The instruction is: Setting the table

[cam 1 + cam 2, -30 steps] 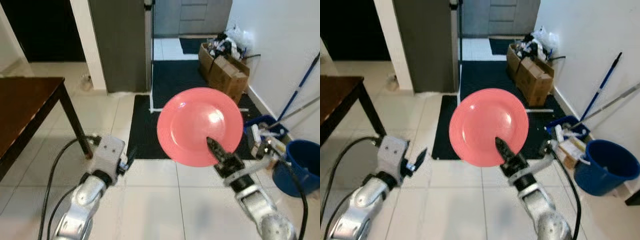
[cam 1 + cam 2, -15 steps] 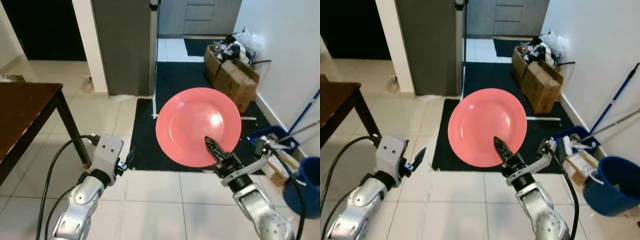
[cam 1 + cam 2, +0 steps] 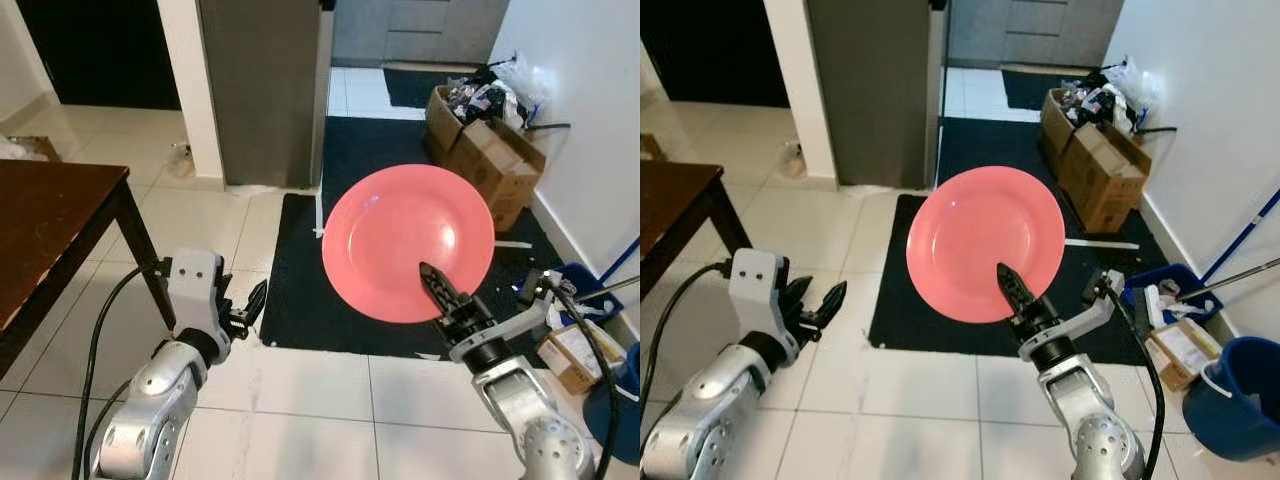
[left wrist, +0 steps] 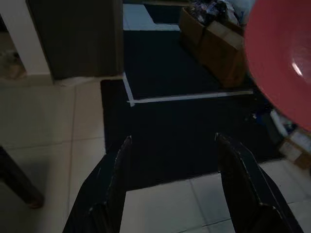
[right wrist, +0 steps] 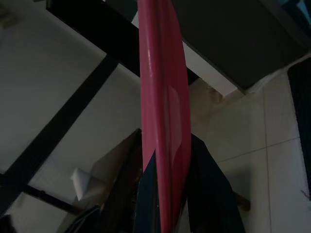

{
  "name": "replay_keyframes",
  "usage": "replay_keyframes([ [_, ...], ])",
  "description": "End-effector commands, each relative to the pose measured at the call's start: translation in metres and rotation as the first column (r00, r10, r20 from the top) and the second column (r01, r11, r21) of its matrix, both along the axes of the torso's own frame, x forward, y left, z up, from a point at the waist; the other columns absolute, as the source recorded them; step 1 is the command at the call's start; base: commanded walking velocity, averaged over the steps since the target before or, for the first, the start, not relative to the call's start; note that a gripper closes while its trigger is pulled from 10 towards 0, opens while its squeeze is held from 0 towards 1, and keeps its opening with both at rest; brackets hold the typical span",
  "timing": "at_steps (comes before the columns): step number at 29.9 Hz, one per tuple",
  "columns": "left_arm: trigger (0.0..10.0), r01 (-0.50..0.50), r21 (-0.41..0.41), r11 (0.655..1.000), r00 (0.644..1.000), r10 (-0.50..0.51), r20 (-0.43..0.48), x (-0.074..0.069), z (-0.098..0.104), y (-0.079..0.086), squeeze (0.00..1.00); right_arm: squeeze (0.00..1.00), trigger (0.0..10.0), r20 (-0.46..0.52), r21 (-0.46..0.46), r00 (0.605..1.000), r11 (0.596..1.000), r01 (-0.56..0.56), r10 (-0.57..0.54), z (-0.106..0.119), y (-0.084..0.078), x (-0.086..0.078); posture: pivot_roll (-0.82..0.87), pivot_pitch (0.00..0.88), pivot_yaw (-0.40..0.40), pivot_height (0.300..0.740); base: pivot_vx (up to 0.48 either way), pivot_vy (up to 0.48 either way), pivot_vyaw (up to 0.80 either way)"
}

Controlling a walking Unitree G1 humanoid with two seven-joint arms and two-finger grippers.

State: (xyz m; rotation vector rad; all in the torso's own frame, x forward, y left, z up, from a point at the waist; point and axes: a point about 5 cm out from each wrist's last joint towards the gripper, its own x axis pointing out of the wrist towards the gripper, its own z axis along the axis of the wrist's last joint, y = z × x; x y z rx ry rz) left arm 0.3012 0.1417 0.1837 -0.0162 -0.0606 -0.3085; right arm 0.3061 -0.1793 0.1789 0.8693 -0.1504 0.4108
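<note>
The right gripper [image 3: 437, 287] clamps its two black fingers on the lower rim of a round, glossy pink plate [image 3: 408, 243], one finger lying across the plate's face and the other behind it; in the right wrist view the plate [image 5: 163, 111] appears edge-on, pinched between the fingers [image 5: 206, 191]. The plate is held up in the air in front of the robot, tilted so its face turns toward the head camera, above a black floor mat [image 3: 300, 285] that lies on pale glossy floor tiles [image 3: 330, 410]. The left gripper [image 3: 818, 303] hangs low on the robot's left with its fingers spread apart and nothing between them; the left wrist view shows both fingers [image 4: 119, 167] parted over the mat's edge. A dark brown wooden table [image 3: 45, 225] stands at the robot's left, well apart from the plate. Beyond the mat rises a grey pillar [image 3: 262, 85], and open brown cardboard boxes [image 3: 490, 160] full of clutter sit against the white wall on the right. A blue plastic bucket [image 3: 1232, 395] stands near the right arm, with blue-handled poles [image 3: 1240, 245] leaning on the wall above it
</note>
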Motion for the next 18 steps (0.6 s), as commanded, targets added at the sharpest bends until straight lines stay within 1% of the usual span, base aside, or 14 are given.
replay_keyframes([
  [1, 10.0, 0.002, 0.046, 0.999, 0.999, 0.000, -0.042, -0.003, -0.008, 0.001, 0.00, 0.00, 10.0, -0.066, -0.034, 0.997, 0.998, 0.045, -0.047, -0.014, -0.005, 0.000, 0.08, 0.084, 0.060, 0.740, 0.000, 0.000, 0.00],
  [2, 10.0, -0.003, 0.055, 0.998, 0.999, 0.006, -0.048, -0.003, -0.009, 0.002, 0.00, 0.00, 10.0, -0.088, -0.054, 0.994, 0.997, 0.056, -0.060, -0.018, -0.006, 0.001, 0.08, 0.080, 0.060, 0.740, 0.000, 0.000, 0.00],
  [4, 10.0, -0.024, 0.079, 0.997, 0.998, 0.028, -0.051, -0.002, -0.011, 0.006, 0.00, 0.00, 10.0, -0.121, -0.170, 0.981, 0.977, 0.127, -0.149, -0.030, -0.009, 0.003, 0.08, 0.080, 0.059, 0.740, 0.000, 0.000, 0.00],
  [5, 10.0, -0.032, 0.090, 0.995, 0.998, 0.037, -0.048, -0.001, -0.012, 0.007, 0.00, 0.00, 10.0, -0.112, -0.213, 0.975, 0.963, 0.166, -0.193, -0.033, -0.011, 0.003, 0.08, 0.079, 0.059, 0.740, 0.000, 0.000, 0.00],
  [6, 10.0, -0.048, 0.113, 0.992, 0.997, 0.055, -0.056, -0.001, -0.014, 0.010, 0.00, 0.00, 10.0, -0.070, -0.296, 0.972, 0.936, 0.192, -0.222, -0.039, -0.012, -0.001, 0.07, 0.078, 0.056, 0.740, 0.000, 0.000, 0.00],
  [7, 10.0, -0.048, 0.113, 0.992, 0.997, 0.055, -0.056, -0.001, -0.014, 0.010, 0.00, 0.00, 10.0, -0.070, -0.296, 0.972, 0.936, 0.192, -0.222, -0.039, -0.012, -0.001, 0.07, 0.078, 0.056, 0.740, 0.000, 0.000, 0.00],
  [8, 10.0, -0.053, 0.120, 0.991, 0.996, 0.060, -0.059, -0.001, -0.014, 0.011, 0.00, 0.00, 10.0, -0.054, -0.329, 0.975, 0.926, 0.184, -0.213, -0.041, -0.012, -0.003, 0.07, 0.078, 0.056, 0.740, 0.000, 0.000, 0.00],
  [9, 10.0, -0.059, 0.127, 0.990, 0.996, 0.068, -0.063, -0.001, -0.015, 0.014, 0.00, 0.00, 10.0, -0.116, -0.292, 0.981, 0.949, 0.118, -0.157, -0.049, -0.009, -0.005, 0.07, 0.078, 0.057, 0.740, 0.000, 0.000, 0.00],
  [10, 10.0, -0.059, 0.127, 0.990, 0.996, 0.068, -0.063, -0.001, -0.015, 0.014, 0.00, 0.00, 10.0, -0.116, -0.292, 0.981, 0.949, 0.118, -0.157, -0.049, -0.009, -0.005, 0.07, 0.078, 0.057, 0.740, 0.000, 0.000, 0.00],
  [12, 10.0, -0.069, 0.135, 0.988, 0.995, 0.079, -0.068, -0.001, -0.017, 0.017, 0.00, 0.00, 10.0, -0.203, -0.239, 0.971, 0.968, 0.072, -0.122, -0.058, -0.009, -0.007, 0.07, 0.078, 0.056, 0.740, 0.000, 0.000, 0.00],
  [13, 10.0, -0.073, 0.141, 0.987, 0.994, 0.084, -0.070, 0.000, -0.017, 0.019, 0.00, 0.00, 10.0, -0.238, -0.217, 0.962, 0.973, 0.081, -0.133, -0.061, -0.011, -0.007, 0.07, 0.079, 0.057, 0.740, 0.000, 0.000, 0.00],
  [14, 10.0, -0.075, 0.145, 0.987, 0.994, 0.086, -0.072, 0.000, -0.018, 0.020, 0.00, 0.00, 10.0, -0.263, -0.219, 0.952, 0.971, 0.100, -0.158, -0.063, -0.014, -0.006, 0.07, 0.080, 0.057, 0.740, 0.000, 0.000, 0.00],
  [15, 10.0, -0.075, 0.145, 0.987, 0.994, 0.086, -0.072, 0.000, -0.018, 0.020, 0.00, 0.00, 10.0, -0.263, -0.219, 0.952, 0.971, 0.100, -0.158, -0.063, -0.014, -0.006, 0.07, 0.080, 0.057, 0.740, 0.000, 0.000, 0.00],
  [18, 10.0, -0.079, 0.157, 0.984, 0.992, 0.093, -0.083, 0.000, -0.020, 0.021, 0.00, 0.00, 10.0, -0.388, -0.208, 0.895, 0.967, 0.146, -0.219, -0.078, -0.022, -0.003, 0.07, 0.082, 0.059, 0.740, 0.000, 0.000, 0.00],
])
